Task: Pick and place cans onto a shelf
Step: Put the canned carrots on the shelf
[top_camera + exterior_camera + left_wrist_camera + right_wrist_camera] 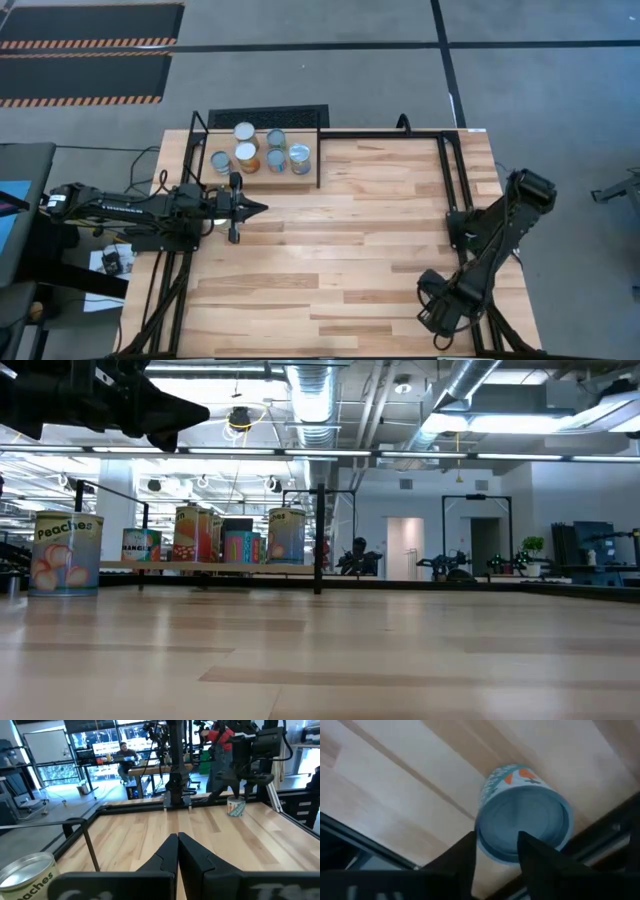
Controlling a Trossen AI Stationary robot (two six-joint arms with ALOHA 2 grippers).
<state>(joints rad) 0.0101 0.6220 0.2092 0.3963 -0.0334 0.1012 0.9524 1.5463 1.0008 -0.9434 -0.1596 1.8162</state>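
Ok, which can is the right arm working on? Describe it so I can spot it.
Go to the table's corner by the right arm, far from the shelf. Under the right pincer is one can, bluish with orange marks, standing alone; another stands alone under the left arm, and the other cans cluster at the shelf.

In the high view the right gripper hid the can beneath it, and whether its fingers touched that can could not be told even from the right wrist view. The left arm ran off the picture's left edge. In the low view the shelf's cans overlapped, so their count could not be told, and most labels were too small to read. The left wrist view cut off a can at its corner, its label reading only partly.
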